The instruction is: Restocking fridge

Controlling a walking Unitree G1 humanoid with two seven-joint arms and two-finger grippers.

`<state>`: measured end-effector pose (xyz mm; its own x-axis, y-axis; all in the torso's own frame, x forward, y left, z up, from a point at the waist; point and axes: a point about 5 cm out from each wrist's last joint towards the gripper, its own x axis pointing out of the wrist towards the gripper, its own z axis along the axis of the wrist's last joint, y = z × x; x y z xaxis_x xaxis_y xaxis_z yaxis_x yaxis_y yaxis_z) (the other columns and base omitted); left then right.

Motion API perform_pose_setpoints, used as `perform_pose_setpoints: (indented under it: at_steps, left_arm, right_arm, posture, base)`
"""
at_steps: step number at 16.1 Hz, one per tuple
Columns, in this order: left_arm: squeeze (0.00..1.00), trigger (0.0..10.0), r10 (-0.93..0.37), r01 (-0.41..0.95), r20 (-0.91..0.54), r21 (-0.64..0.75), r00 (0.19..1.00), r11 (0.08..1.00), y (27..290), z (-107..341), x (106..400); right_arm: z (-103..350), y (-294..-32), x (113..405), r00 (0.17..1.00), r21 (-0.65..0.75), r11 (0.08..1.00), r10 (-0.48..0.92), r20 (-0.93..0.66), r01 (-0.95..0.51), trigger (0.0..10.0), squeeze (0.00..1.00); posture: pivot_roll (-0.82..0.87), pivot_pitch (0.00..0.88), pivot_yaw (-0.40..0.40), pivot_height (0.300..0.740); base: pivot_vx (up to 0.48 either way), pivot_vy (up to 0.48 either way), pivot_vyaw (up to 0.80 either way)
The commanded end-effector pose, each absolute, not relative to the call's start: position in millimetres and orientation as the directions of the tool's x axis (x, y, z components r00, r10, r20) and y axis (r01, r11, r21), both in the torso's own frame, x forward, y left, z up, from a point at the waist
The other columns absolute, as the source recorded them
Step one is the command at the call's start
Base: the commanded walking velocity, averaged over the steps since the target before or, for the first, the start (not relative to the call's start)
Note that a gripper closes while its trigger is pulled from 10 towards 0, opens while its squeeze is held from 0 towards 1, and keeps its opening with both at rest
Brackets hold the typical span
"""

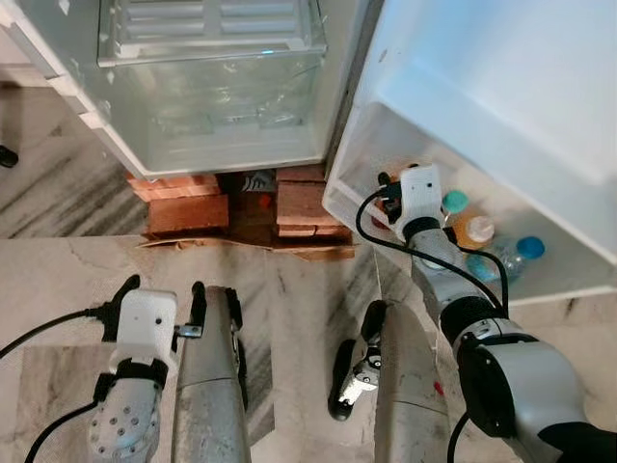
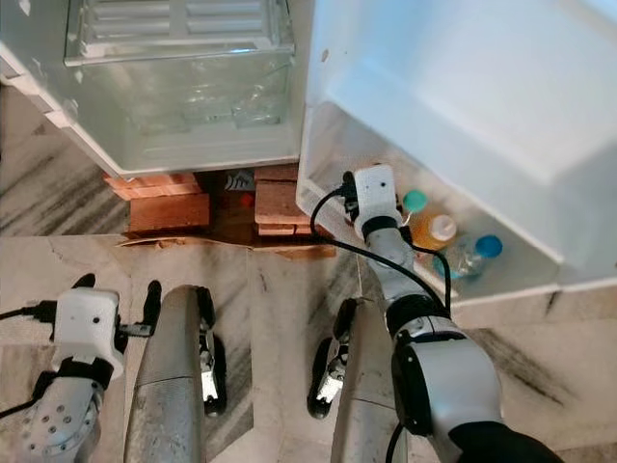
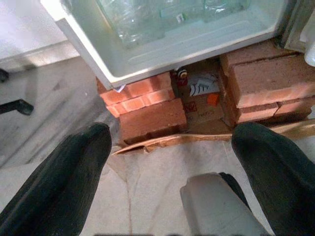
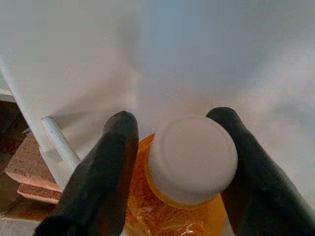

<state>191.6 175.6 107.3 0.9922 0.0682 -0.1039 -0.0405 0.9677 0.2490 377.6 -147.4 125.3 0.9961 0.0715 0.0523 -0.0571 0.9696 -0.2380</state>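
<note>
The fridge stands open, and its door shelf on my right holds several bottles. My right gripper reaches down into that shelf and is shut on an orange bottle with a white cap, one black finger against each side. My right wrist hides this bottle in the eye views. Beside it stand a teal-capped bottle, another orange bottle and a blue-capped bottle. Low on my left, my left gripper hangs open over the floor with nothing between its fingers.
The fridge rests on red bricks with cardboard beneath. Its clear bottom drawer holds transparent bottles. My own legs and feet stand on the marble floor before it.
</note>
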Motion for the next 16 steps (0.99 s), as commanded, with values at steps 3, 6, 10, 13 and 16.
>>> perform_pose_setpoints:
  at_steps: [3, 6, 10, 13, 16]
  left_arm:
    - [0.00, 10.0, 0.084, -0.046, -0.135, 0.261, 0.987, 0.964, 178.1, 97.5, 192.3]
    - [0.00, 10.0, 0.076, -0.043, -0.120, 0.257, 0.990, 0.966, 175.6, 94.3, 204.4]
    - [0.00, 10.0, 0.046, -0.022, -0.088, 0.258, 0.995, 0.966, 172.3, 91.8, 225.2]
    - [0.00, 10.0, 0.036, -0.016, -0.077, 0.251, 0.996, 0.968, 170.7, 87.7, 237.9]
    - [0.00, 10.0, 0.028, -0.008, -0.093, 0.214, 0.995, 0.977, 168.3, 79.6, 239.8]
  right_arm:
    - [126.4, -152.0, 378.5, 0.995, -0.237, 0.968, 0.091, 0.041, -0.079, 10.0, 1.00]
    - [146.0, -159.0, 386.0, 0.989, -0.210, 0.973, 0.120, 0.088, -0.099, 10.0, 1.00]
    - [171.9, -168.0, 394.9, 0.978, -0.275, 0.953, 0.170, 0.122, -0.131, 10.0, 1.00]
    - [181.1, -172.0, 397.3, 0.972, -0.274, 0.950, 0.194, 0.130, -0.152, 10.0, 1.00]
    - [165.3, -169.9, 389.6, 0.966, -0.212, 0.955, 0.235, 0.110, -0.208, 10.0, 1.00]
  posture:
    - [0.30, 0.358, -0.067, 0.585]
    - [0.28, 0.320, -0.068, 0.585]
    - [0.24, 0.249, -0.059, 0.585]
    - [0.20, 0.182, -0.040, 0.585]
    - [0.17, 0.141, -0.026, 0.585]
  base:
    - [0.000, 0.000, 0.00]
    - [0.000, 0.000, 0.00]
    - [0.000, 0.000, 0.00]
    - [0.000, 0.000, 0.00]
    - [0.000, 0.000, 0.00]
